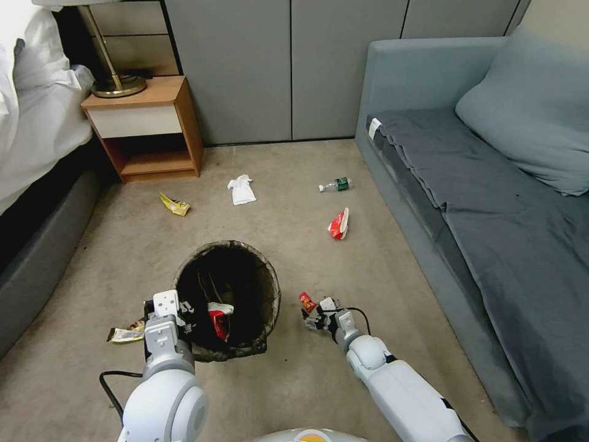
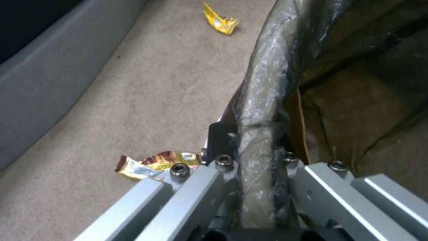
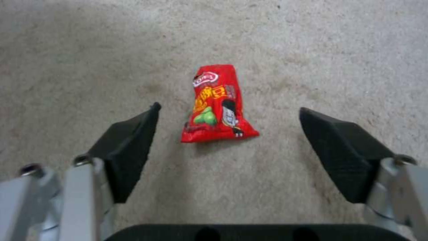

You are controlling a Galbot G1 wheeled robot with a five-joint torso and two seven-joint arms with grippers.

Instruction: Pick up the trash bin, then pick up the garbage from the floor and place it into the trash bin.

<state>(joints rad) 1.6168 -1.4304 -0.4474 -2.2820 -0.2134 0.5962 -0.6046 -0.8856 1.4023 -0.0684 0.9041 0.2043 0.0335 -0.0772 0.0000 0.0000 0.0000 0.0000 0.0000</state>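
Head view. Trash bin (image 1: 227, 301): round, lined with a dark bag folded over the rim, standing on the carpet floor (image 1: 294, 380) directly before the robot; a red-and-white wrapper already lies inside. Left gripper (image 1: 187, 316): at the bin's near-left rim. Right gripper (image 1: 313, 316): low over the carpet just right of the bin, small red snack packet (image 1: 307, 301) at its tips. Loose garbage farther off: yellow wrapper (image 1: 175, 205), crumpled white tissue (image 1: 241, 189), clear bottle with green label (image 1: 335, 185), red-and-white packet (image 1: 338, 223); a gold-brown wrapper (image 1: 127, 333) lies just left of the left gripper.

Left wrist view. Left gripper pinches the bin's bag-covered rim (image 2: 260, 110), one finger outside, one inside. Judged: the bin is light and the film slippery, so the hold must take in the stiff rim beneath.

Right wrist view. Right gripper (image 3: 227, 147) spread wide, pads (image 3: 129, 147) either side of the red packet (image 3: 216, 107), which lies flat between them, not touched. Judged: very light, thin, crinkly foil; best taken across its narrow width, with the pads pressed close to the carpet, as a flat packet may slide from under them.
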